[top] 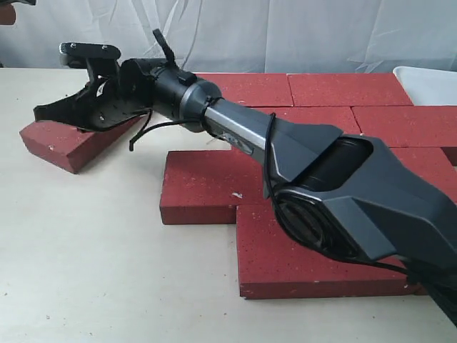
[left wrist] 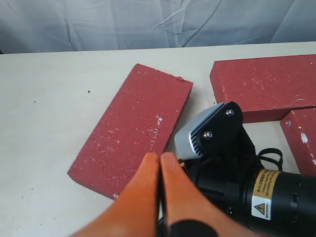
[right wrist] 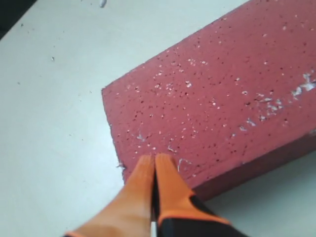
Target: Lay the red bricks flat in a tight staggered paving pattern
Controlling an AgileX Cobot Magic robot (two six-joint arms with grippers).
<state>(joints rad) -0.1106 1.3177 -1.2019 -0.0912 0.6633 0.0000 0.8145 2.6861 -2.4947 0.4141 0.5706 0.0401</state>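
Right gripper (right wrist: 155,160), fingers pinched together, is over the lone dark-red flat brick (top: 64,143) at left; left gripper (left wrist: 159,158) is pinched together too.

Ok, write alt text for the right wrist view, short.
The right gripper, orange fingers pressed shut, points at the edge of a red brick lying flat on a pale table. The brick's rough top is speckled with white flecks.

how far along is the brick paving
Mostly done: the laid bricks sit flat in staggered rows. In hand: the right gripper, fingers shut, has its tips at the edge of the loose brick, which lies skewed and apart from the rest. Left: slide that brick square against the pattern.
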